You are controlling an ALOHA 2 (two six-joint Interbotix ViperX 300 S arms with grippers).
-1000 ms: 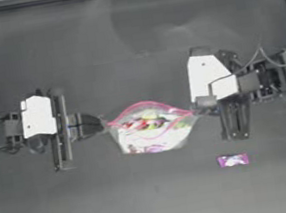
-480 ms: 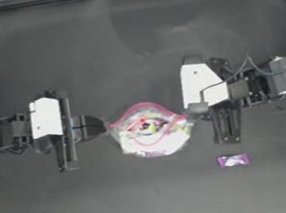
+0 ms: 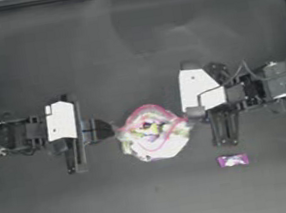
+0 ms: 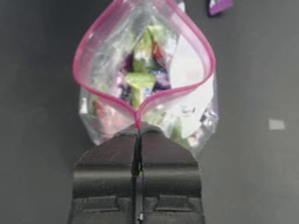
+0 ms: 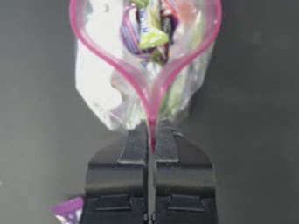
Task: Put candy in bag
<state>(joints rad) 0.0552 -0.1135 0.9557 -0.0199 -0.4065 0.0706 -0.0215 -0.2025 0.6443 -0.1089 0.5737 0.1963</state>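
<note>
a dark, matte surface (image 3: 130,44) fills the top view, edged by a thin raised border along the top and sides of the frame; nothing of the room beyond it shows.

just below the centre of the frame sits the bag (image 3: 153,133), its pink-red strip bowed out into an open loop. the mouth faces up toward the overhead camera, and the mouth's long axis runs left to right across the frame, from one arm to the other. yellow, green and purple sweets and a white patch show through the clear plastic.

the left gripper (image 3: 112,129), reaching in from the left of the frame, is closed tight on the left end of the strip; in the left wrist view its two dark jaws meet with the pink seam pinched between them (image 4: 139,135). the right gripper (image 3: 191,116), reaching in from the right, is likewise clamped on the opposite end of the strip, and the right wrist view shows the seam running down into its closed jaws (image 5: 152,140).

the candy (image 3: 233,160) lies flat on the surface in the lower right of the top view, well apart from the bag and below the right arm, its long axis roughly left to right. it lies outside the bag, touched by neither gripper.
</note>
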